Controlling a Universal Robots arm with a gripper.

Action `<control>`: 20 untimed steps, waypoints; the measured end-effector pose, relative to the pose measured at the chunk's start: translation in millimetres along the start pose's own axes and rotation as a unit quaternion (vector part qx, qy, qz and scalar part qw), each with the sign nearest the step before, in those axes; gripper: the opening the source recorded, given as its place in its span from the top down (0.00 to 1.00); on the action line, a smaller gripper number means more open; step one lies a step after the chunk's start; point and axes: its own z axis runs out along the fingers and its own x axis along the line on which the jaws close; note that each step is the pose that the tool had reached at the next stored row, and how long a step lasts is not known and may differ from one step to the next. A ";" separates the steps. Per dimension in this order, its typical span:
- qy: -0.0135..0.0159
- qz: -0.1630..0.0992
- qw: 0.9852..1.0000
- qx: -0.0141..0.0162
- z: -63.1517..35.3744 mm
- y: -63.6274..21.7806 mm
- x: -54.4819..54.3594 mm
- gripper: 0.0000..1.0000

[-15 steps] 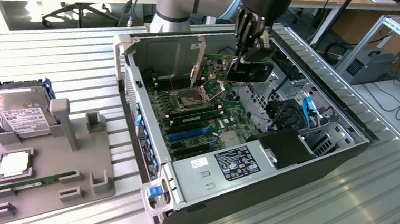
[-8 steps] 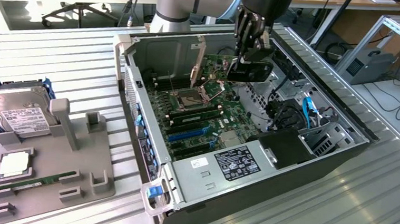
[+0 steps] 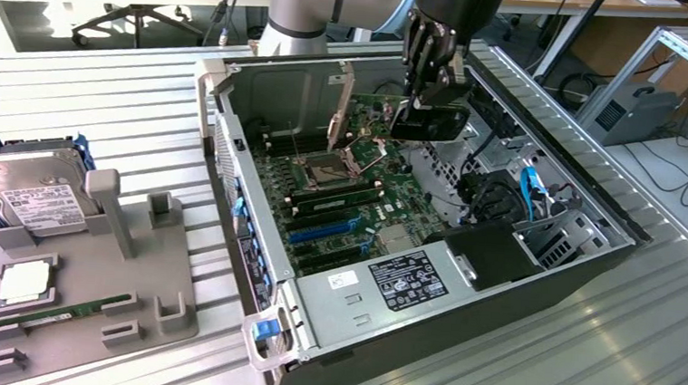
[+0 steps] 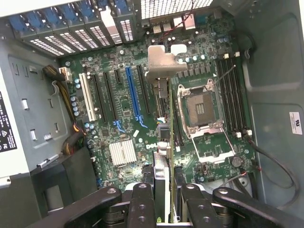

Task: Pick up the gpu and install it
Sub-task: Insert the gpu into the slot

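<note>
On the exterior view's far left you have the tray (image 3: 69, 319) with the hard drive (image 3: 31, 191), a CPU (image 3: 25, 281) and the RAM stick (image 3: 59, 311) lying in their places; I'd judge the pick-up already done, since the gpu is not there.

Move right to the open case (image 3: 438, 244). The gripper (image 3: 430, 97) hangs in the upper middle of the frame, over the motherboard (image 3: 356, 202), with its jaws clenched on the gpu (image 3: 432, 121).

In the wrist view the gpu (image 4: 170, 123) runs edge-on up the middle of the frame, its silver bracket (image 4: 159, 59) toward the rear slot openings. It sits just right of the blue slot (image 4: 133, 92) and left of the CPU socket (image 4: 202, 107). You cannot tell whether its edge has entered a slot, so seating looks unfinished.
</note>
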 end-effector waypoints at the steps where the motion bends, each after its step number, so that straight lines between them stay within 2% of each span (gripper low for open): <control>1: 0.000 -0.001 1.000 0.000 0.0 0.0 0.0 0.73; 20: 0.000 -0.028 1.000 0.000 0.0 0.0 0.0 0.73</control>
